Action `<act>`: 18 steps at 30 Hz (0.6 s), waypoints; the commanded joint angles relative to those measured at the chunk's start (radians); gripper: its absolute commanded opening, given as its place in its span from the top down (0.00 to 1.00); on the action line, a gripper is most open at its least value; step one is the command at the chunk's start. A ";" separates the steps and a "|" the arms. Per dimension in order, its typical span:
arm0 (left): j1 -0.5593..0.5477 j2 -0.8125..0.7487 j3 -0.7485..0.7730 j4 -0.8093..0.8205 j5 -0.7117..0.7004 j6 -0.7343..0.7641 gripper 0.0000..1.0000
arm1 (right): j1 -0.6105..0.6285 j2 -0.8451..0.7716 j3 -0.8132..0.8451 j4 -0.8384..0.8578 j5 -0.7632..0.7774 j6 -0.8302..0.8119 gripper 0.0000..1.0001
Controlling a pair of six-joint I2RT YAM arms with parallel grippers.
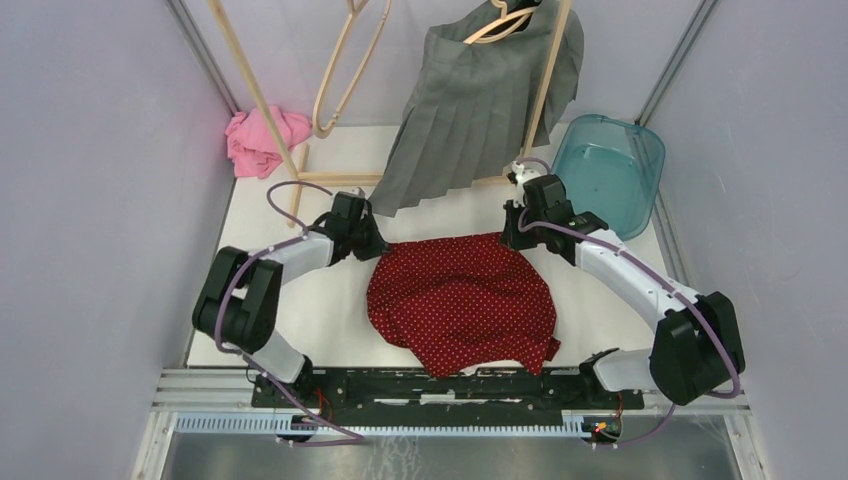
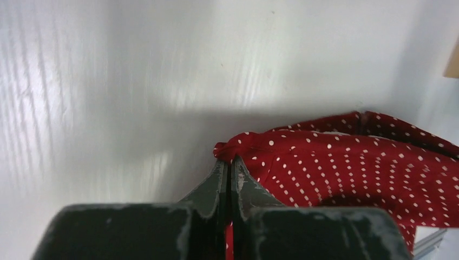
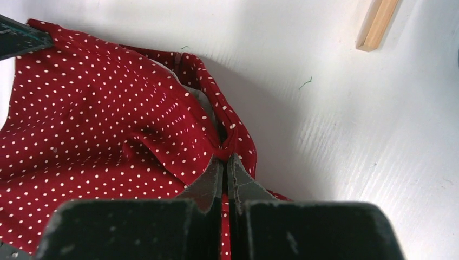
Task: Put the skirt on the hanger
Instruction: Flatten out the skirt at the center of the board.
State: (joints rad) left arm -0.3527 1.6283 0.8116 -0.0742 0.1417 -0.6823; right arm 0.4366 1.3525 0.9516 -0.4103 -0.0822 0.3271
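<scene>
A red skirt with white dots (image 1: 460, 300) lies spread on the white table between the two arms. My left gripper (image 1: 372, 243) is shut on the skirt's left waist corner (image 2: 238, 145); red cloth shows between its closed fingers (image 2: 228, 161). My right gripper (image 1: 512, 238) is shut on the right waist corner (image 3: 230, 142), with cloth pinched between its fingers (image 3: 225, 158). An empty wooden hanger (image 1: 345, 70) hangs from the wooden rack at the back left. A second hanger (image 1: 500, 22) carries a grey pleated skirt (image 1: 480, 105).
A wooden rack (image 1: 262, 105) stands across the back, with its base bar (image 3: 379, 24) near the right gripper. A pink cloth (image 1: 262, 140) lies at the back left. A clear teal tub (image 1: 608, 170) sits at the back right. Grey walls enclose the table.
</scene>
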 commanded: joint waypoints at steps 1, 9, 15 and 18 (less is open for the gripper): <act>0.001 -0.204 -0.028 -0.071 0.012 0.038 0.97 | 0.003 -0.087 0.048 -0.049 -0.031 -0.007 0.99; 0.002 -0.543 0.034 -0.278 -0.034 0.031 0.97 | 0.003 -0.217 0.111 -0.151 -0.083 0.004 0.99; 0.001 -0.588 0.294 -0.433 0.003 0.056 0.96 | 0.002 -0.236 0.322 -0.231 -0.105 0.009 0.99; 0.002 -0.588 0.442 -0.500 -0.002 0.069 0.96 | 0.002 -0.227 0.449 -0.272 -0.092 -0.001 0.99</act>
State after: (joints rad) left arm -0.3531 1.0641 1.0672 -0.4911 0.1341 -0.6651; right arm 0.4366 1.1481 1.2320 -0.6510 -0.1730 0.3321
